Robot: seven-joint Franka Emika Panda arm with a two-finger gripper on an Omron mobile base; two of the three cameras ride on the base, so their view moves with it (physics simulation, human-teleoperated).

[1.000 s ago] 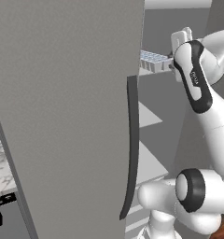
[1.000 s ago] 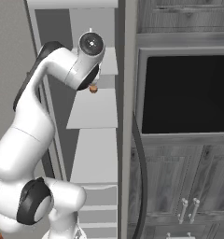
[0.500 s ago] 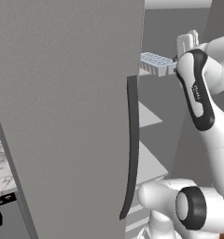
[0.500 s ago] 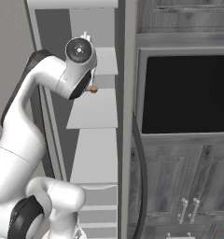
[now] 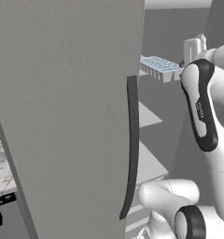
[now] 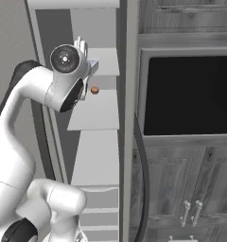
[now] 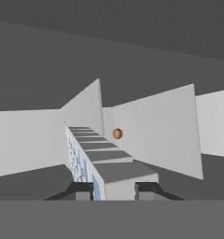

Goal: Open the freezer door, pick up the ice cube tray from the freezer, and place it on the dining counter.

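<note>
- Left base view: the freezer door (image 5: pixel 62 116) stands open and takes up the frame from 9 to 12 o'clock, its dark curved handle (image 5: pixel 130 149) running down the door's right edge. The tray (image 5: pixel 159 67) sticks out past that edge at about 1 o'clock, level, in the air in front of the grey freezer interior. Its right end meets the gripper (image 5: pixel 191 56), whose white body rises at 2 o'clock above the arm (image 5: pixel 205 116). A strip of marble desk (image 5: pixel 1 163) shows at 8 o'clock.
- Right base view: the arm (image 6: pixel 49 104) bends up from 7 o'clock to a round joint at 11 o'clock. Just right of that joint a pale corner of the tray (image 6: pixel 93 63) peeks out in front of the white freezer shelves (image 6: pixel 99 111). A small brown ball (image 6: pixel 94 90) lies on a shelf just below it. At 3 o'clock a black oven (image 6: pixel 186 94) sits among grey cabinets (image 6: pixel 181 184).
- Hand view: the gripper (image 7: pixel 113 190) at 6 o'clock pinches the near end of the tray (image 7: pixel 102 161) between its two dark tips; the tray runs off toward 11 o'clock, seen on edge. The brown ball (image 7: pixel 117 134) sits near the centre, between white shelf panels.
</note>
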